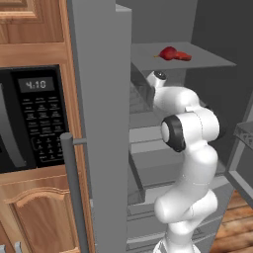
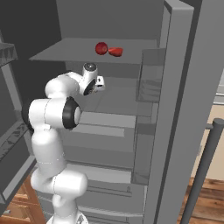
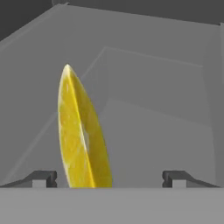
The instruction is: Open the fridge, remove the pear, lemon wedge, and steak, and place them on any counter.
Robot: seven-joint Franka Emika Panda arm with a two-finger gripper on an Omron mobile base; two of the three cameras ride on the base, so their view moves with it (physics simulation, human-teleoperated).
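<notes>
The fridge (image 1: 104, 123) stands open, and my arm reaches onto its middle shelf (image 2: 118, 98). In the hand view the lemon wedge (image 3: 81, 131), a bright yellow slice on edge, stands close in front between the fingers, nearer the left fingertip (image 3: 43, 178). My gripper (image 3: 109, 178) is open, its jaws wide apart on either side of the wedge. On the upper shelf (image 1: 197, 62) lie the flat red steak (image 1: 183, 57) (image 2: 116, 51) and, touching it, a dark red round pear (image 1: 167, 52) (image 2: 101, 48).
A black microwave (image 1: 29, 118) sits in the wooden cabinet left of the fridge. The open left fridge door (image 1: 99, 148) with its bar handle (image 1: 74, 197) stands close beside the arm. The right door (image 2: 175, 109) carries bins (image 2: 148, 74). Drawers (image 2: 105, 175) lie below.
</notes>
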